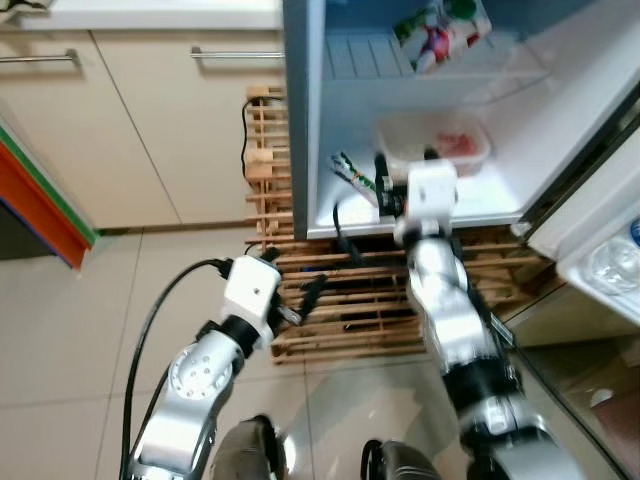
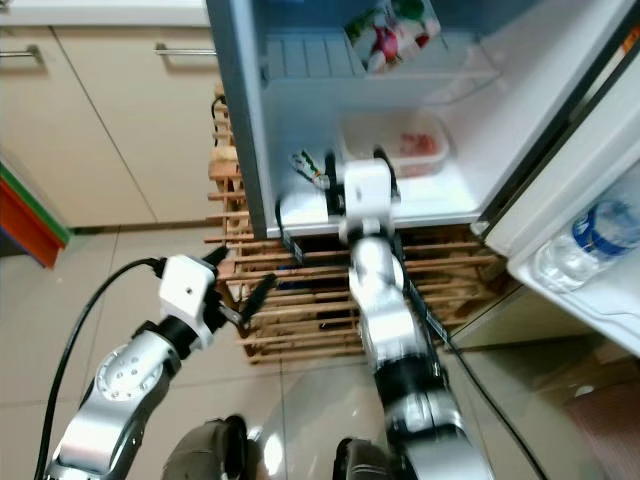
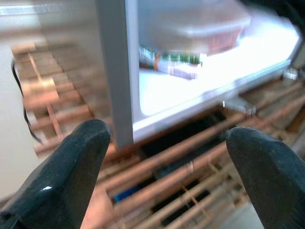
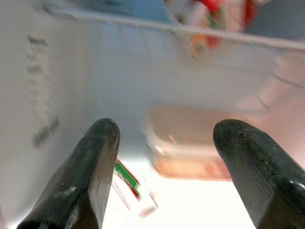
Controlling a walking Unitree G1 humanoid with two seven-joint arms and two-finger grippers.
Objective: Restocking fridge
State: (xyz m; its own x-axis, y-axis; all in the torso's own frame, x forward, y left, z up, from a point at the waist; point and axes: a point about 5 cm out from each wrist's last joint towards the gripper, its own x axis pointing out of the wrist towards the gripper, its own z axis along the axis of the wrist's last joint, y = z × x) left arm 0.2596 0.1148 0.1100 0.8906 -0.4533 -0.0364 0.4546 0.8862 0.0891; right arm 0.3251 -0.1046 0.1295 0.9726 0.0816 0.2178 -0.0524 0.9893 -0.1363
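The small fridge stands open on a wooden pallet. On its floor lie a clear lidded container with red contents and a small green-and-white packet. A colourful carton leans on the upper shelf. My right gripper reaches over the fridge floor's front edge, open and empty, with the container ahead of it and the packet beside its finger. My left gripper hovers low over the pallet, in front of the fridge's left corner, open with nothing in it.
The fridge door swings out on the right, with a water bottle in its rack. Beige cabinets line the back left. A black cable trails from my left arm. Tiled floor spreads to the left.
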